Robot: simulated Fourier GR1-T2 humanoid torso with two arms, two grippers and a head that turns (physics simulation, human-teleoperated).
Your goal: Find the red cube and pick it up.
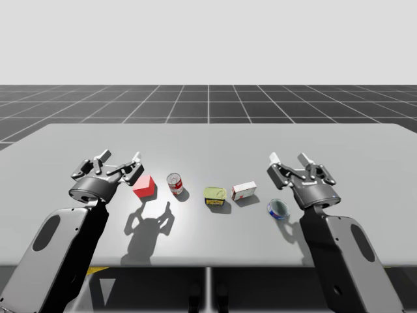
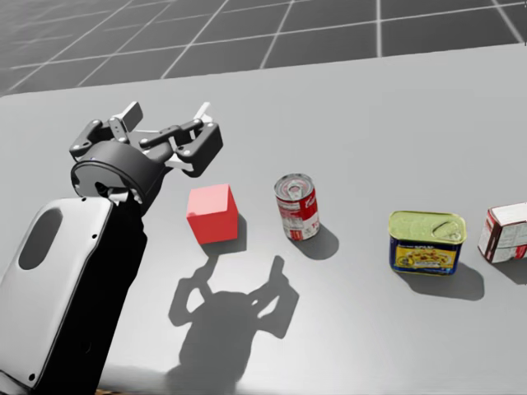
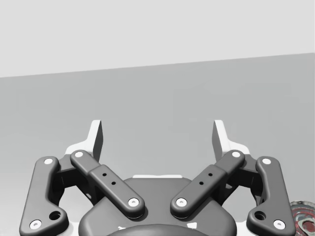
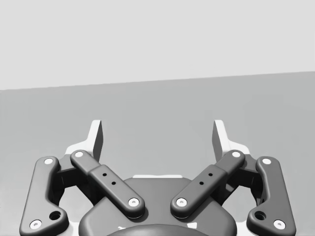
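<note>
Nearest you, your left arm [image 1: 62, 251] and right arm [image 1: 348, 257] come up from the bottom corners of the high view. The left jaws, at centre left, stand spread wide with nothing in them, held above the tabletop [image 1: 208, 140]; their shadow falls on it lower in the frame. The red cube [image 1: 144, 187] sits on the tabletop just to their right, beside the fingertips and not between them. In the head view the cube [image 2: 212, 213] lies left of centre, just below and right of those jaws. The right jaws, at centre right of the high view, are also wide apart and empty, with a blue can [image 1: 279, 209] standing flat just below and left of them. Rightward from the cube runs a row: an upright red can [image 1: 175, 184], a squat yellow tin [image 1: 215, 195] and a white and red box [image 1: 244, 190]. In the left wrist view bare tabletop lies ahead between the spread fingers [image 3: 96, 137], and the red can's top [image 3: 302, 221] shows beside the jaws. Beyond the tabletop's far edge lies a dark gridded floor [image 1: 208, 101].
</note>
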